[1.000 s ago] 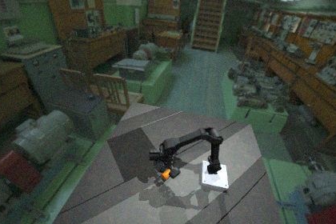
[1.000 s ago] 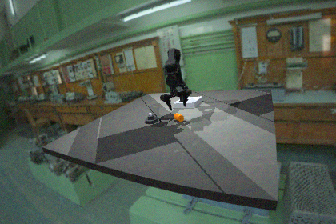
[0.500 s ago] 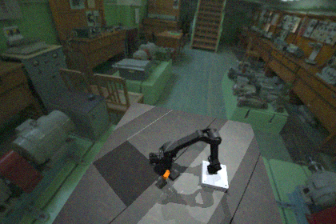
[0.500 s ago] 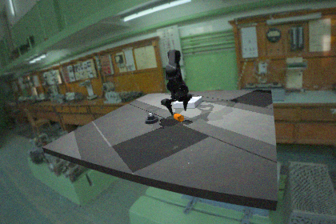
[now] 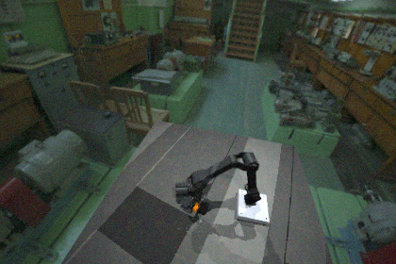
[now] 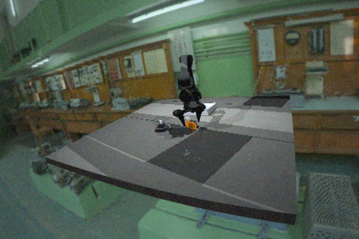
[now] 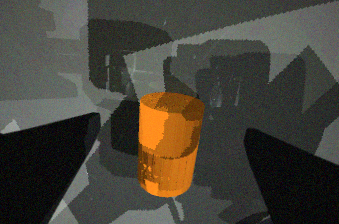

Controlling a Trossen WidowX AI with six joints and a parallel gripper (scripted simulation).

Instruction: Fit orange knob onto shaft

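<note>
The orange knob (image 5: 195, 206) (image 6: 191, 125) (image 7: 169, 140) appears to lie on its side on the table; no hole can be made out on it. The dark round pedestal (image 6: 161, 127) with its small silver shaft (image 6: 161, 122) stands to the left of the knob in the exterior view. I cannot make out the pedestal clearly in the top view or the wrist view, nor the shaft's flat side. My gripper (image 6: 191, 126) (image 7: 173, 127) is open and points down over the knob. Its fingers stand on either side of the knob, with a gap on both sides in the wrist view.
The arm's white base plate (image 5: 254, 215) (image 6: 209, 109) sits on the patterned table (image 5: 163, 141) (image 6: 116, 149). The arm bends over from the plate to the knob. Dark shadows lie around the knob. Benches and machines stand beyond the table's edges.
</note>
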